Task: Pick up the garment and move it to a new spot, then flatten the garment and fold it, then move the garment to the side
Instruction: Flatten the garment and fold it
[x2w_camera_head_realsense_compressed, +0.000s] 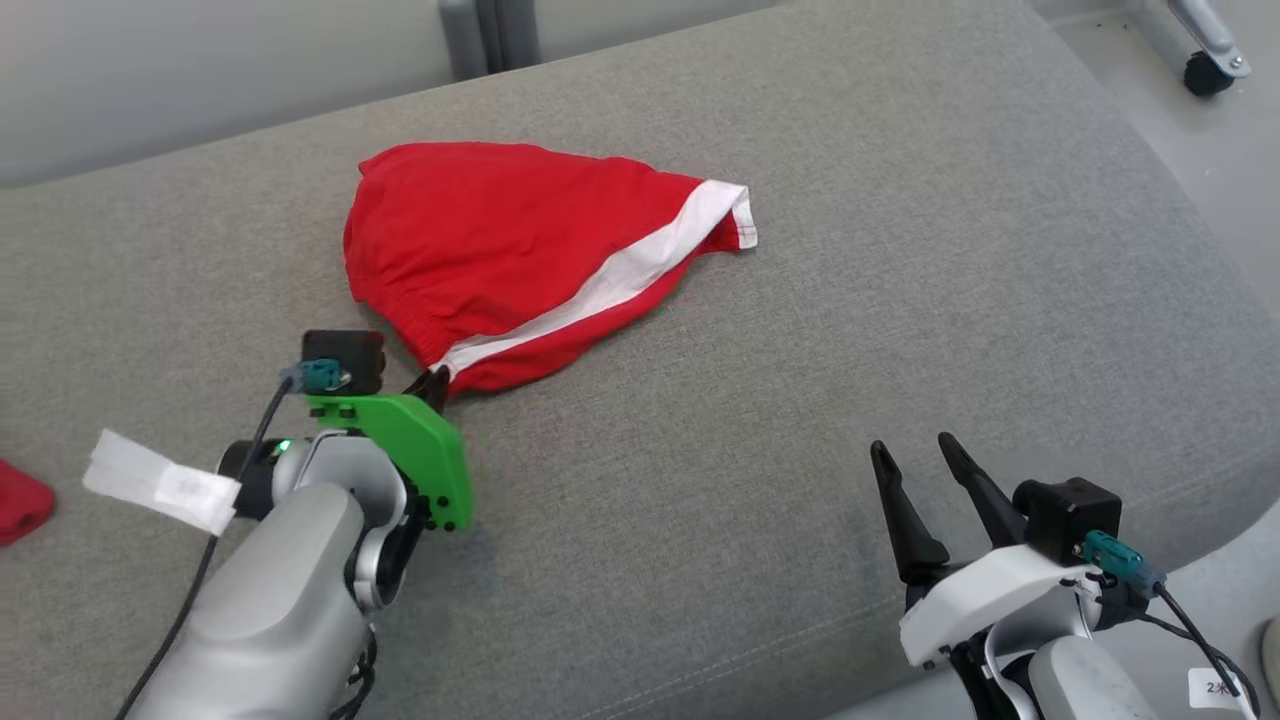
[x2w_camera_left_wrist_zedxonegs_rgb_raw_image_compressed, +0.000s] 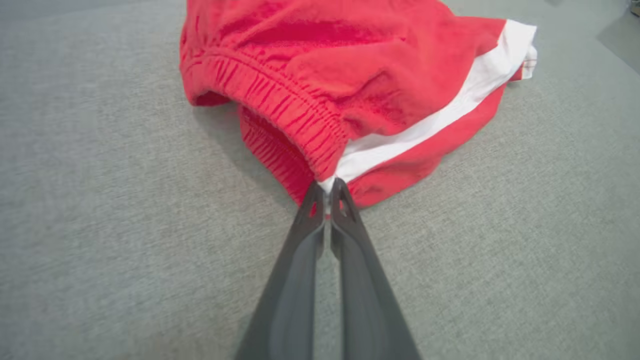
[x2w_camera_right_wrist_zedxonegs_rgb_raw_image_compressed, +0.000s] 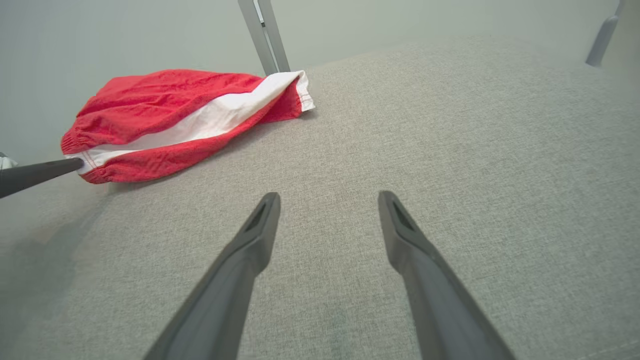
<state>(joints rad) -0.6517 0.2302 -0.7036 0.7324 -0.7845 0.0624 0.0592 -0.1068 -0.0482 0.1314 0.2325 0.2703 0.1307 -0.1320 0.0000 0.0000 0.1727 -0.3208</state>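
Observation:
The garment (x2w_camera_head_realsense_compressed: 520, 250) is a pair of red shorts with a white side stripe, lying bunched on the grey cushion left of centre. My left gripper (x2w_camera_head_realsense_compressed: 436, 385) is shut on the near corner of its elastic waistband, where the white stripe ends. In the left wrist view the two dark fingers (x2w_camera_left_wrist_zedxonegs_rgb_raw_image_compressed: 310, 215) pinch that corner of the garment (x2w_camera_left_wrist_zedxonegs_rgb_raw_image_compressed: 350, 75). My right gripper (x2w_camera_head_realsense_compressed: 912, 452) stands open at the lower right, well away from the shorts, with nothing between its fingers. The right wrist view shows the garment (x2w_camera_right_wrist_zedxonegs_rgb_raw_image_compressed: 175, 115) at the far left and my right gripper (x2w_camera_right_wrist_zedxonegs_rgb_raw_image_compressed: 327, 200) over bare fabric.
The grey cushion (x2w_camera_head_realsense_compressed: 900, 300) stretches wide to the right and front of the shorts. A red scrap (x2w_camera_head_realsense_compressed: 20, 500) lies at the left edge. A castor wheel (x2w_camera_head_realsense_compressed: 1205, 75) stands on the floor at the top right. A metal post (x2w_camera_right_wrist_zedxonegs_rgb_raw_image_compressed: 262, 35) rises behind the cushion.

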